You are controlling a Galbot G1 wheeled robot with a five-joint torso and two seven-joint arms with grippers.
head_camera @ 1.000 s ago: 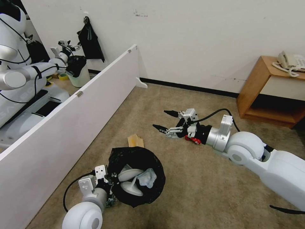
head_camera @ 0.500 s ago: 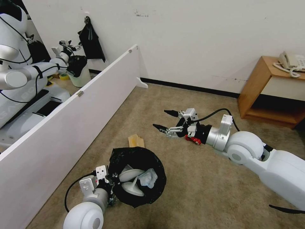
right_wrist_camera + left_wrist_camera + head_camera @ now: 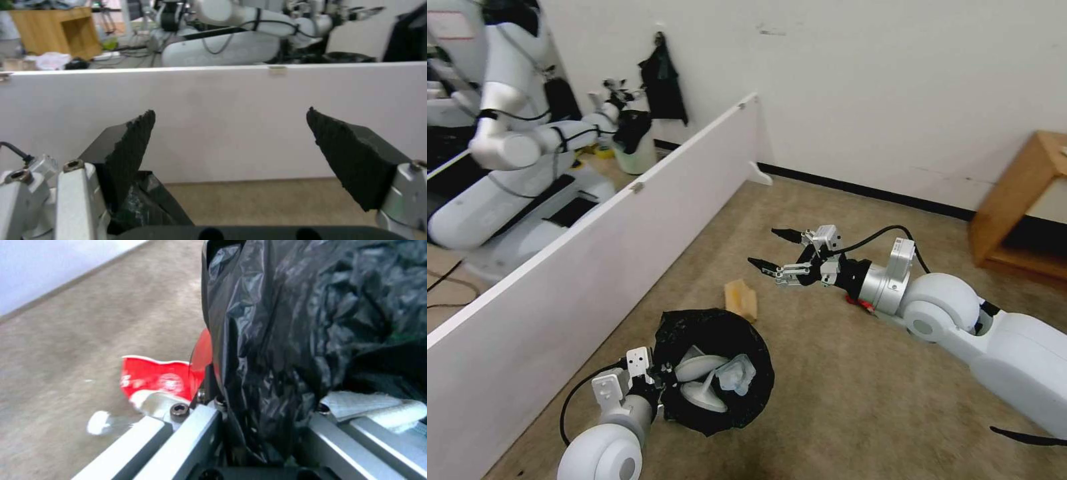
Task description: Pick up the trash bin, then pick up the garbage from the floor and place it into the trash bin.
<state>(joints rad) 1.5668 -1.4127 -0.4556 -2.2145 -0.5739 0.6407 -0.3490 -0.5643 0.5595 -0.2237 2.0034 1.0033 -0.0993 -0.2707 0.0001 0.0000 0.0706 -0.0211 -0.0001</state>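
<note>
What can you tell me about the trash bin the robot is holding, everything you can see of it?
The trash bin is small and round, lined with a crinkly, glossy black plastic bag that drapes over its rim and hides most of its sides; a strip of red body peeks out in the left wrist view. It sits upright, mouth open, over the tan carpet. The left gripper has its jaws clamped on the rim. Inside lie white slippers and a light blue cloth.

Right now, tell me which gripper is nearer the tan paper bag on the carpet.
Right. The right gripper hangs open just beyond the tan paper bag, toward the wall. The left gripper is farther off, shut on the left rim of the trash bin.
</note>
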